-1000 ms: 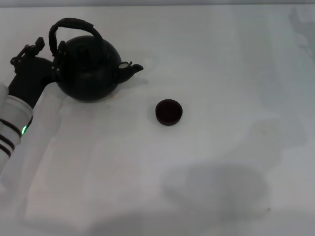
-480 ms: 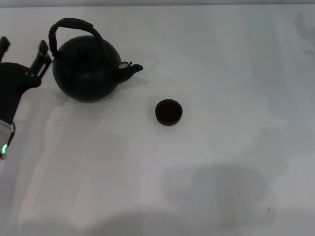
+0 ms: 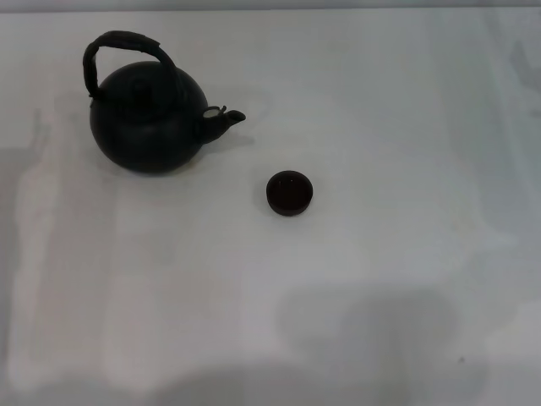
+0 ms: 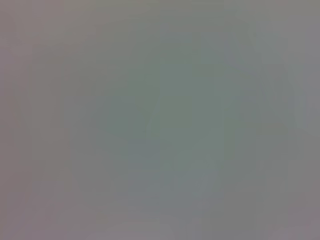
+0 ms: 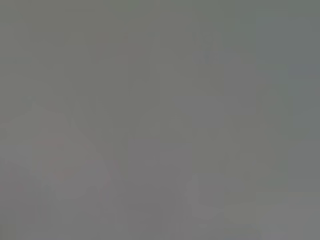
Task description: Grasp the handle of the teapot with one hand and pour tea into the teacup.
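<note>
The teapot (image 3: 149, 120) stands upright on the white desk (image 3: 355, 279), in the far left part of the head view. It is a round, matte black vessel. Its short spout (image 3: 225, 119) points toward the right. The handle (image 3: 123, 47), a thick black arch with a rough wrapped surface, rises over the top of the pot and leans somewhat toward the left. Nothing is touching the handle or the pot body. The teacup (image 3: 290, 192) sits on the desk to the right of the teapot and nearer to the robot, roughly at the centre of the scene. It is low, round and dark, with a reddish-dark interior, and it is upright. Teacup and teapot are apart, with bare desk between the spout and the cup rim. Whether the cup holds liquid cannot be determined. Neither arm appears in the head view. The left wrist view and the right wrist view each show only a uniform grey field with no identifiable object. Neither the left end effector nor the right end effector appears in any view, so their state, released or clenched, cannot be told.
</note>
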`<action>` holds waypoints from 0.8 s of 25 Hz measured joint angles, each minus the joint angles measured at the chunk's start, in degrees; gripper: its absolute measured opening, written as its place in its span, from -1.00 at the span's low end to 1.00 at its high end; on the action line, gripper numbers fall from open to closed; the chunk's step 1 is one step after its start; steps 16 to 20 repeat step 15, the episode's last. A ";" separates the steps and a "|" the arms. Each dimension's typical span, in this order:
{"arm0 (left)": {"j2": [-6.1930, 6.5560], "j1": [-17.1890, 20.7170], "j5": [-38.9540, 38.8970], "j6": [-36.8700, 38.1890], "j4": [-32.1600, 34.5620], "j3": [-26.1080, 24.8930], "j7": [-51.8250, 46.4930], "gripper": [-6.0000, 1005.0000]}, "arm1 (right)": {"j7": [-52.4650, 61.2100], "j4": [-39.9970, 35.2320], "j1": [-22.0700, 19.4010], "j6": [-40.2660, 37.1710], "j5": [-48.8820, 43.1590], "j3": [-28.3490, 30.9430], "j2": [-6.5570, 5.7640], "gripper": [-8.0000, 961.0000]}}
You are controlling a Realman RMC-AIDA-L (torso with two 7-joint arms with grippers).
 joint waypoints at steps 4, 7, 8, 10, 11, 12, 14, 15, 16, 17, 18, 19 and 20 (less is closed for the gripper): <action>0.07 -0.81 -0.74 -0.10 -1.10 -0.02 -0.69 0.75 | 0.01 0.25 -0.22 0.12 -0.02 -0.03 0.00 0.73; 0.07 -1.00 -1.12 -0.19 -1.29 -0.03 -2.57 0.75 | 0.02 0.28 -0.16 0.19 -0.02 -0.04 0.00 0.73; 0.07 -1.02 -1.29 -0.23 -1.43 -0.03 -3.14 0.75 | 0.02 0.28 -0.08 0.14 -0.02 -0.05 0.00 0.73; 0.05 -1.03 -1.87 -0.35 -1.76 -0.04 -4.39 0.75 | 0.02 0.31 0.16 -0.14 -0.02 -0.05 0.00 0.73; 0.05 -1.04 -2.24 -0.45 -1.83 -0.06 -4.93 0.75 | 0.02 0.33 0.33 -0.18 -0.02 -0.05 0.00 0.73; 0.05 -1.03 -2.44 -0.50 -1.83 -0.09 -5.42 0.75 | 0.02 0.35 0.43 -0.21 -0.02 -0.05 0.00 0.73; 0.04 -0.90 -2.66 -0.56 -1.84 -0.11 -6.73 0.75 | 0.02 0.37 0.67 -0.31 -0.02 -0.20 0.00 0.73; 0.04 -0.85 -2.67 -0.56 -1.83 -0.11 -7.07 0.75 | 0.02 0.38 0.74 -0.33 -0.02 -0.42 0.00 0.73; 0.04 -0.85 -2.67 -0.56 -1.83 -0.11 -7.07 0.75 | 0.02 0.38 0.74 -0.33 -0.02 -0.42 0.00 0.73; 0.04 -0.85 -2.67 -0.56 -1.83 -0.11 -7.07 0.75 | 0.02 0.38 0.74 -0.33 -0.02 -0.42 0.00 0.73; 0.04 -0.85 -2.67 -0.56 -1.83 -0.11 -7.07 0.75 | 0.02 0.38 0.74 -0.33 -0.02 -0.42 0.00 0.73; 0.04 -0.85 -2.67 -0.56 -1.83 -0.11 -7.07 0.75 | 0.02 0.38 0.74 -0.33 -0.02 -0.42 0.00 0.73; 0.04 -0.85 -2.67 -0.56 -1.83 -0.11 -7.07 0.75 | 0.02 0.38 0.74 -0.33 -0.02 -0.42 0.00 0.73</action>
